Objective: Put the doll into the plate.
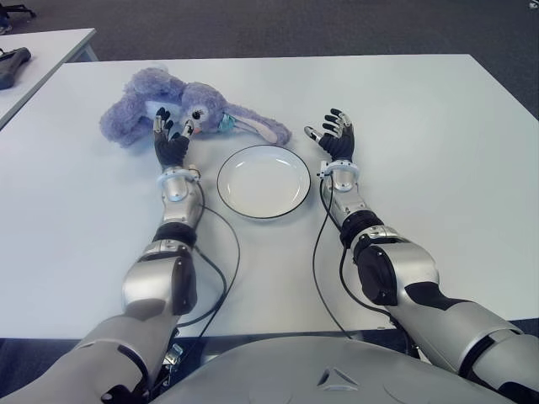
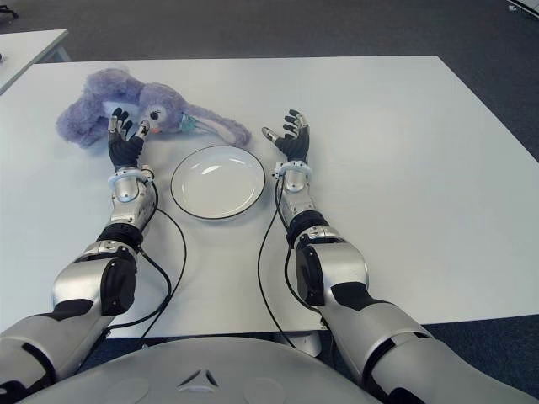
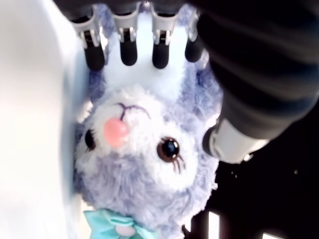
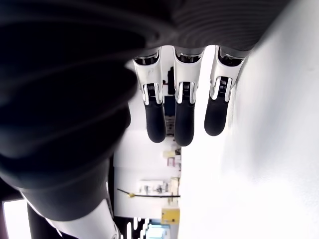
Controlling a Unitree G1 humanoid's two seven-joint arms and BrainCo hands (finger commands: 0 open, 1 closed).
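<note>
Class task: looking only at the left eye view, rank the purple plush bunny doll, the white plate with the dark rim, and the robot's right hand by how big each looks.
1. Purple plush bunny doll, widest.
2. Round white plate with a dark rim, nearer the camera, yet looks smaller.
3. Right robot hand, open, holding nothing, clearly smallest.

A white table (image 1: pixel 438 168) stands on dark grey carpet (image 1: pixel 337 25); a second white table (image 1: pixel 42 50) stands at far left.
</note>
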